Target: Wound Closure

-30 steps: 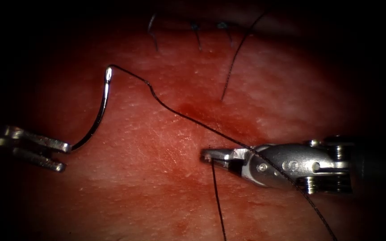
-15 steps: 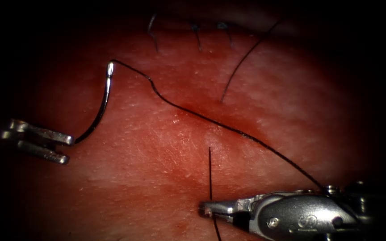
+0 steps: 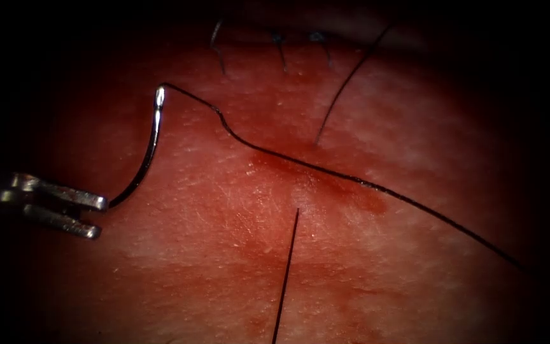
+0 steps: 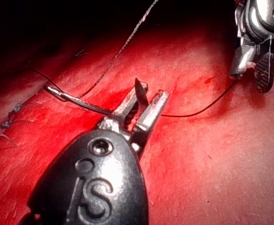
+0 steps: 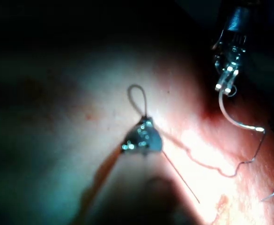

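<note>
Right end effector [image 4: 249, 70] withdrawn, thread [image 3: 364, 185] slack.

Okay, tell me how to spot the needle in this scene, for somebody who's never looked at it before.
Start at the red tissue and find the left arm's tool at its left edge in the endoscope view. The needle rises from its fingers, held near one end, above the surface. Unlike the dark thread, it is a shiny steel curve.

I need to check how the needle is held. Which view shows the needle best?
The endoscope view: the needle arcs whole above the tissue, its end in the left hand. Left wrist view foreshortens it; right wrist view shows it small.
</note>
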Tool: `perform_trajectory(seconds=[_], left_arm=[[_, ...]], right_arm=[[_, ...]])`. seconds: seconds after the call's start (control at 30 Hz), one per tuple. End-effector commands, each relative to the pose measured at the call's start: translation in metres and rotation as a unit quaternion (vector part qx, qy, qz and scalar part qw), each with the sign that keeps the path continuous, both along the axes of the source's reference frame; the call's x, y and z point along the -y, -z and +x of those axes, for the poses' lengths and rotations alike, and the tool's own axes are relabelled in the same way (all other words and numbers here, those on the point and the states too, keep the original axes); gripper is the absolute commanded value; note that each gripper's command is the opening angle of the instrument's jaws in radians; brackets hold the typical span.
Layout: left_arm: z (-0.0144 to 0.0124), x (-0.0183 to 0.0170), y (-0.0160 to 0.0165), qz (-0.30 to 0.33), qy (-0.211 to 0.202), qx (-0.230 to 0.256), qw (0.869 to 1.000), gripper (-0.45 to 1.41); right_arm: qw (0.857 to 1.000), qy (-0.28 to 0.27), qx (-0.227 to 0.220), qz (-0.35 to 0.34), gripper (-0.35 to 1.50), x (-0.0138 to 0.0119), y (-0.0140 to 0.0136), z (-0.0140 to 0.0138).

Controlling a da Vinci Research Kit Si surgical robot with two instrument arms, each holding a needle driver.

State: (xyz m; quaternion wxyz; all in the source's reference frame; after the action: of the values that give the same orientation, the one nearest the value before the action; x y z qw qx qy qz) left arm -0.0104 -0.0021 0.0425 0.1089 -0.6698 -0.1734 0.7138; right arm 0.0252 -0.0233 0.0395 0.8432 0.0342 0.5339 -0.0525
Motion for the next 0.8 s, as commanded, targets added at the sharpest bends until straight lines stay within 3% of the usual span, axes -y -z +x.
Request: perform_trajectory(seconds=[0.03, 0.07, 0.13, 0.43, 0.8], left_arm=[[-0.0006, 0.0, -0.0005, -0.003, 0.0, 0.001, 1.0, -0.45], [-0.0006, -0.0001, -0.0004, -0.002, 0.001, 0.002, 1.0, -0.45], [-0.0006, -0.0001, -0.0004, -0.002, 0.001, 0.002, 1.0, -0.45], [-0.0008, -0.0002, -0.0005, -0.002, 0.003, 0.003, 1.0, -0.45], [-0.0009, 0.0, -0.0009, -0.004, 0.004, 0.002, 1.0, -0.45]], right_arm=[[1.0, -0.018, -0.001, -0.002, 1.16, -0.0016, -0.0021, 0.0], [1.0, -0.027, 0.0, -0.002, 1.28, -0.0026, -0.003, -0.0003], [0.999, -0.041, 0.005, -0.005, 1.33, -0.0044, -0.0047, -0.001], [0.997, -0.065, 0.034, -0.025, 1.35, -0.0089, -0.0097, -0.0019], [0.996, -0.042, 0.063, -0.046, 1.33, -0.0076, -0.0173, -0.0005]])
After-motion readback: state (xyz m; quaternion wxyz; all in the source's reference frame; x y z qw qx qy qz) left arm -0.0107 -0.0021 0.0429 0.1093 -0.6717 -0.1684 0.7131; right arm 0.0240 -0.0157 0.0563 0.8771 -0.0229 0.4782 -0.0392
